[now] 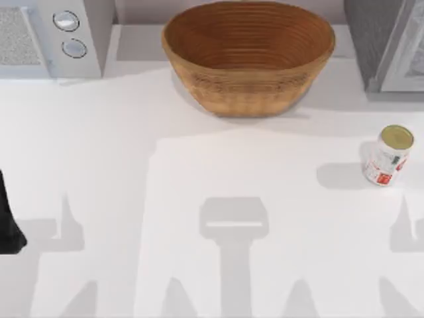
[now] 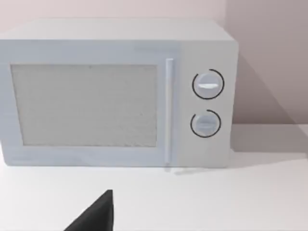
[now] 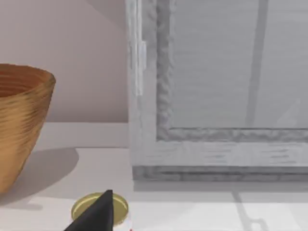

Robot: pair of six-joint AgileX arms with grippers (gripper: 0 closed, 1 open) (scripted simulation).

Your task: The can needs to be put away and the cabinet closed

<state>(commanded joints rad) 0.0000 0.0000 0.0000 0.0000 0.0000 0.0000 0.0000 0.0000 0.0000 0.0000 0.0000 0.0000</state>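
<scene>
Can (image 1: pixel 389 156) position: on the white table (image 1: pixel 199 199), near the right edge, upright with a slight tilt as seen from above, its dull gold top facing up. It is placed in front of the cabinet (image 1: pixel 391 46), which occupies the far right corner, and well to the right of the wicker basket (image 1: pixel 248 56) at the far centre. A microwave (image 1: pixel 53 36) with two round knobs is located at the far left corner.

In the right wrist view, the gold top of the can (image 3: pixel 96 207) is seen close below the camera, partly covered by a dark fingertip of the right gripper (image 3: pixel 96 216). The pale framed door of the cabinet (image 3: pixel 216 86) is seen beyond it. Whether the fingers of the right gripper are spread or closed cannot be told. A dark part of the left arm (image 1: pixel 8 222) is seen at the left edge of the table; the state of the left gripper (image 2: pixel 96 216) cannot be told either.

Handling is judged as follows. The can is expected to be light and rigid, with smooth, somewhat slippery walls, and it is liable to tip or roll if it is nudged. A hold across the middle of the cylindrical body, on opposite sides, is recommended. The rim is not recommended as a grip point. No part of the task is judged complete.
</scene>
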